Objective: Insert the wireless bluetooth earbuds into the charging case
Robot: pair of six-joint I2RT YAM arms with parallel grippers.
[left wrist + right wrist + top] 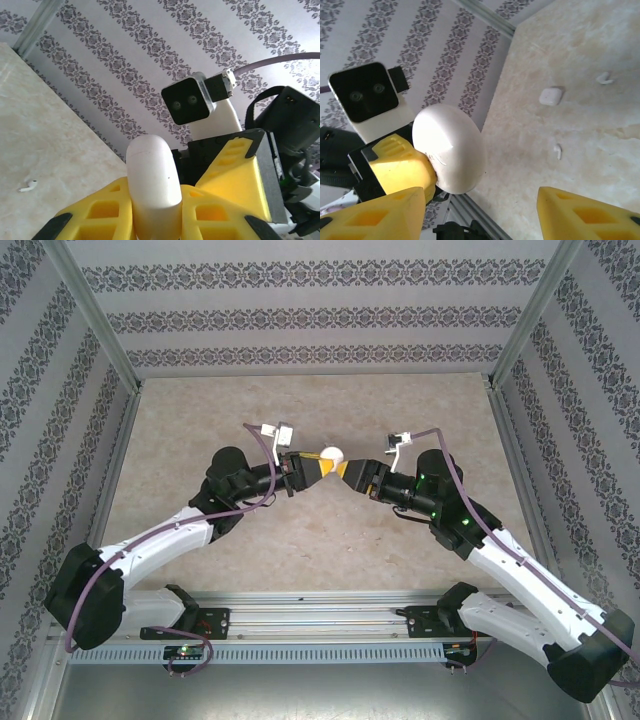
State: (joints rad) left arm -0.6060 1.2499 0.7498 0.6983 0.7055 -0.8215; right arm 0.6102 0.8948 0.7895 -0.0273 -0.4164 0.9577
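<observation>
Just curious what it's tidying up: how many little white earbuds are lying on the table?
2. In the right wrist view, one earbud lies to the right of the charging case, the other earbud lower in the picture. Both lie apart from the case.

Two earbuds [605,78] [557,151], one case [551,96], one disc [451,150]

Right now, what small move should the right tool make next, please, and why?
Probably nudge the right tool sideways until its open jaws straddle the white disc gripped by the left tool; it sits near one finger, not centred.
</observation>
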